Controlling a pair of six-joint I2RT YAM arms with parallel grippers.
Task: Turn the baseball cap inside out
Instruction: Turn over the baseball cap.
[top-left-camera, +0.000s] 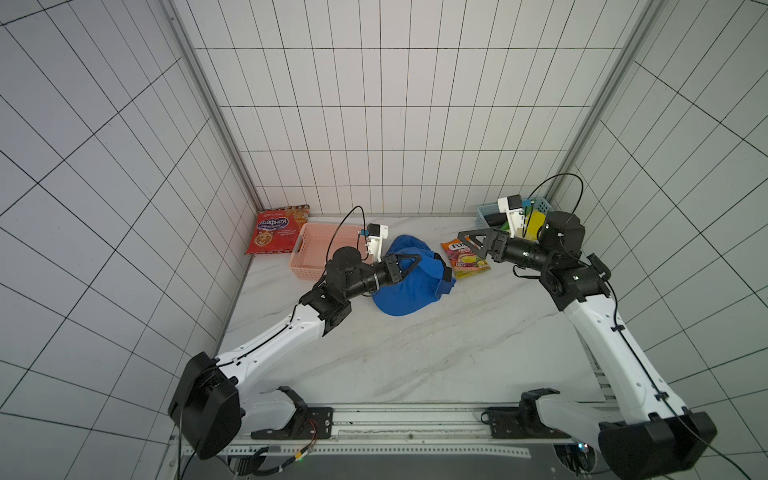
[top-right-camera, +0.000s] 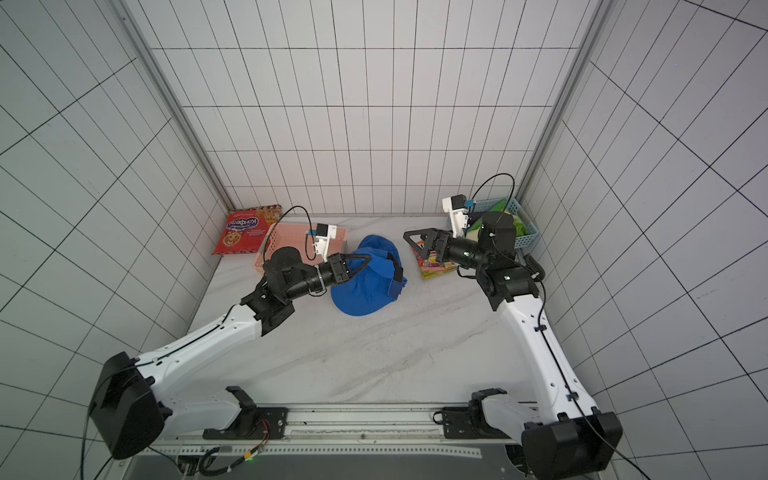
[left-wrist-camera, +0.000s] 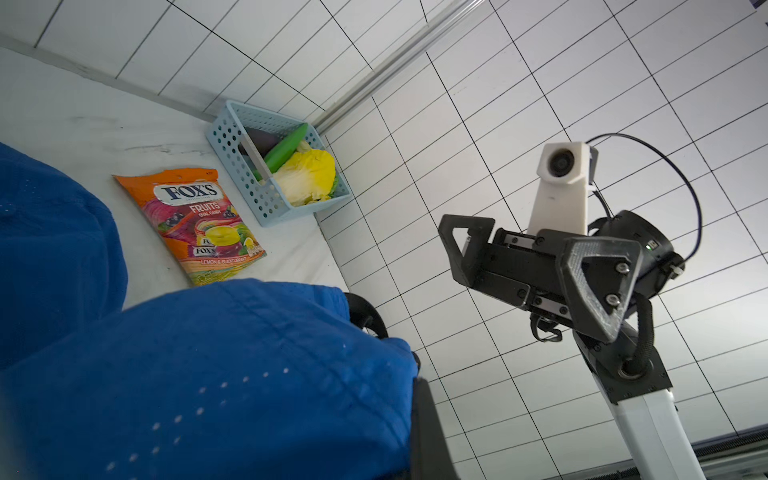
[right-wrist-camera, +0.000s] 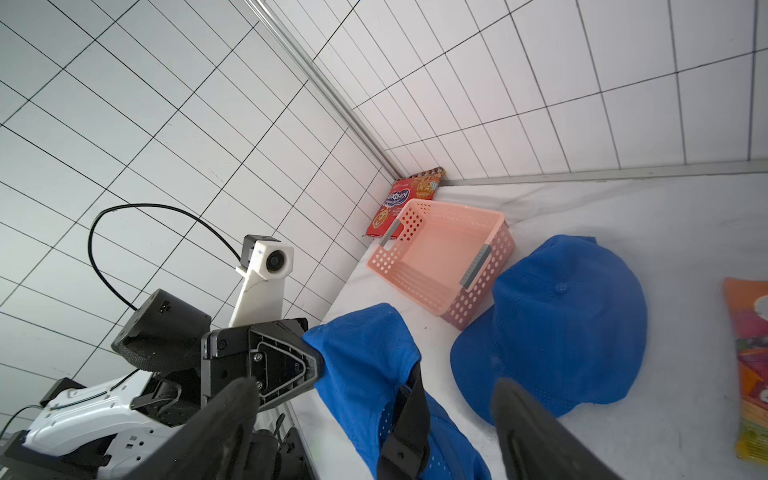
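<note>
Where the white marbled table (top-left-camera: 415, 353) meets the back wall, a blue baseball cap (top-left-camera: 403, 295) sits between a pink basket (right-wrist-camera: 473, 303) and an orange candy bag (left-wrist-camera: 199, 220), well apart from the near edge. Cap being worked on: hangs in the air from the left gripper, above the other blue cap, which rests on the table just beside the pink basket's perforated wall. The whole hanging cap, with its black strap (right-wrist-camera: 407, 419), is pulled up off the surface. Left gripper (top-left-camera: 417, 262): fingers clenched on that raised cap's fabric, close to the strap; its wrist and forearm cross over the cap's left side and hide it in both top views. Right gripper (left-wrist-camera: 532, 266): fingers released and spread wide, nothing between them, held in the air above the candy bag and clear of the cap; it covers part of the bag in both top views. Pink basket: stands to the left of the cap. Red biscuit packet (top-left-camera: 276, 230): propped in the far left corner behind the pink basket. Light-blue basket (left-wrist-camera: 266, 203): far right corner, holding a green cucumber (left-wrist-camera: 286, 147), a yellow leafy cabbage (left-wrist-camera: 307, 174) and a dark item that cannot be made out. Candy bag: flat on the table between the cap and the light-blue basket.
</note>
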